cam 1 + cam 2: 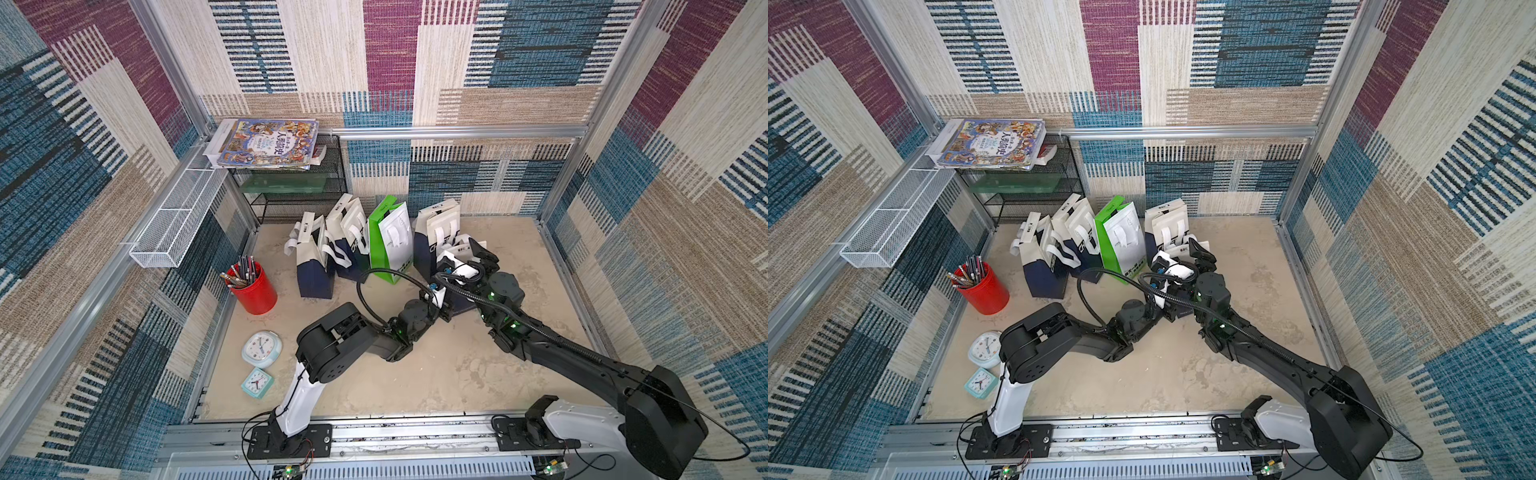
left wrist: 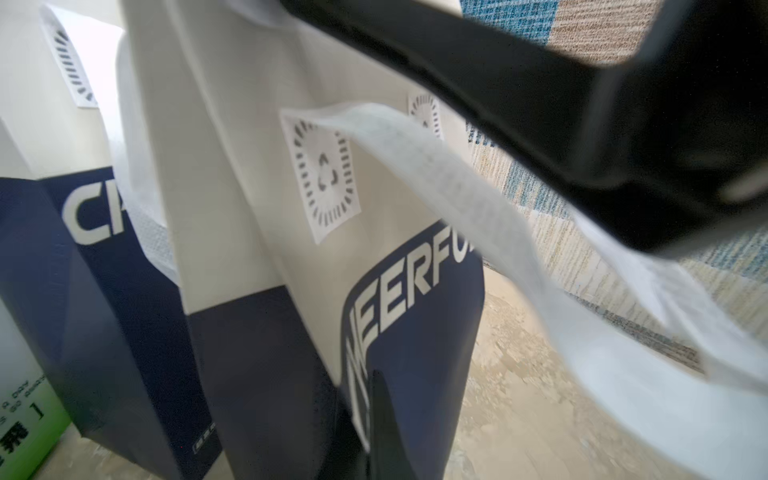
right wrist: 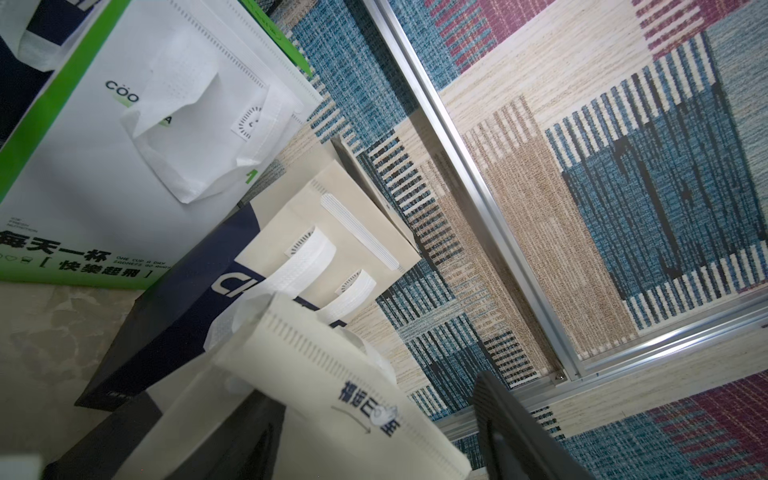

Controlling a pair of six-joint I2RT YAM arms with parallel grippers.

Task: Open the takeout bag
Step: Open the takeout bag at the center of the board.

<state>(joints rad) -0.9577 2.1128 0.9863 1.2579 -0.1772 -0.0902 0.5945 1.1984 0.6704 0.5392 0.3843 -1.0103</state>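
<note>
The takeout bag [image 1: 460, 248] is cream above and navy below, the front right one of a row of bags in both top views. My left gripper [image 1: 446, 308] [image 1: 1172, 311] is low on it, shut on the navy lower edge, which sits pinched between the jaws [image 2: 365, 415]. My right gripper [image 1: 463, 254] [image 1: 1179, 254] is open at the bag's top. The cream printed top flap [image 3: 332, 374] lies between its spread fingers [image 3: 519, 436] with a gap on one side. A white handle strap [image 2: 478, 199] hangs loose. The arms hide the bag's middle from above.
More cream-and-navy bags [image 1: 316, 257] and a green-and-white bag [image 1: 390, 241] stand right behind and to the left. A red pen cup [image 1: 251, 291], two clocks [image 1: 262, 349], a wire shelf with books [image 1: 270, 143] and a white mesh basket [image 1: 174, 224] are on the left.
</note>
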